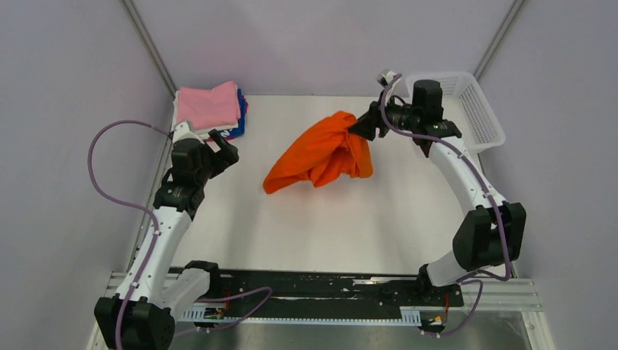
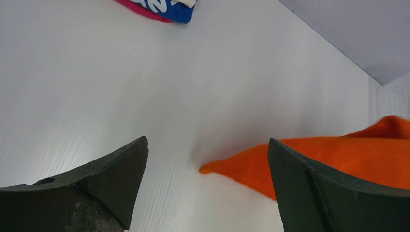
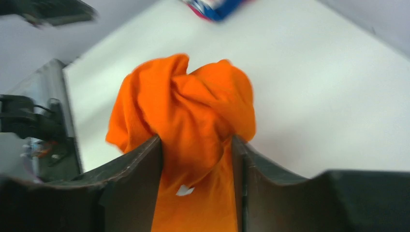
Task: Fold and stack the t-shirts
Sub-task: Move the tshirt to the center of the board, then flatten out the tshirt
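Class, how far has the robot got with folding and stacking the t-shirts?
Done: a folded stack, pink on top, sits at the far left. In hand: the orange t-shirt, crumpled, one end bunched between the fingers of the right gripper; the left gripper is open and empty. Left: flatten it, fold it and add it to the stack.

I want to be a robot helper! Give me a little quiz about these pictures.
1. True or false: the orange t-shirt is neatly folded.
2. Which gripper has orange cloth between its fingers?
3. The top shirt on the folded stack is: A blue, B pink, C green.
Key: 1 false, it is crumpled. 2 the right gripper; the left gripper is open and empty. 3 B.
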`<control>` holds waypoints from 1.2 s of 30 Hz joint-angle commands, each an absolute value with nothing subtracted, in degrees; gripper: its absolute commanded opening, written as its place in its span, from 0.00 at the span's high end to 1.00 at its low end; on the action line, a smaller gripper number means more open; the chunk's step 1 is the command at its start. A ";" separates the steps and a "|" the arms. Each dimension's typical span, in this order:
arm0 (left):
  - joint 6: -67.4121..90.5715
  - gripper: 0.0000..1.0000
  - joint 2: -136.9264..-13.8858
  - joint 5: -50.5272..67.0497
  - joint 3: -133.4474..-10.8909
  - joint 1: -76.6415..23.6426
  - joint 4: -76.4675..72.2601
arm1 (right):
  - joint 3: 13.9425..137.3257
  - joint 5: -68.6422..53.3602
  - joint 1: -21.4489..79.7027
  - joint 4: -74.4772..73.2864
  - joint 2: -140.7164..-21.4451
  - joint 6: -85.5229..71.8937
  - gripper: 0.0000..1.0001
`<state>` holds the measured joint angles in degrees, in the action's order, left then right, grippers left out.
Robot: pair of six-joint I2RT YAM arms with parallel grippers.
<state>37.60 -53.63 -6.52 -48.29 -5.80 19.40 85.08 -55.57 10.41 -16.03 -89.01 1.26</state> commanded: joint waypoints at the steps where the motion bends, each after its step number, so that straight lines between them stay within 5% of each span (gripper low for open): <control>1: 36.78 0.00 -54.34 -7.77 -51.61 -5.80 23.89 | 72.10 -29.11 8.64 -10.71 -80.53 7.16 0.32; 3: 36.74 0.00 -56.28 -7.32 -51.93 -5.80 25.73 | 70.24 -17.61 7.17 -10.42 -79.66 1.62 0.02; 4: 36.92 0.00 -57.06 -6.22 -52.07 -5.84 27.00 | 69.51 -14.10 6.20 -10.39 -79.24 -2.04 0.00; 15: 40.01 0.01 -73.38 6.47 -49.52 -10.70 30.48 | 59.98 -5.19 3.11 -16.83 -76.22 -24.01 0.00; 27: 42.38 0.16 -87.25 10.43 -48.63 -15.29 20.50 | 48.67 -6.16 3.16 -23.02 -71.57 -26.34 0.05; 36: 40.17 0.48 -96.53 8.69 -52.54 -20.57 20.58 | 46.06 -5.30 3.15 -23.92 -71.51 -29.01 0.08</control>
<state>41.43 -93.03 9.74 -51.13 -18.00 20.82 46.48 -6.48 2.98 -24.03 -72.93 -26.17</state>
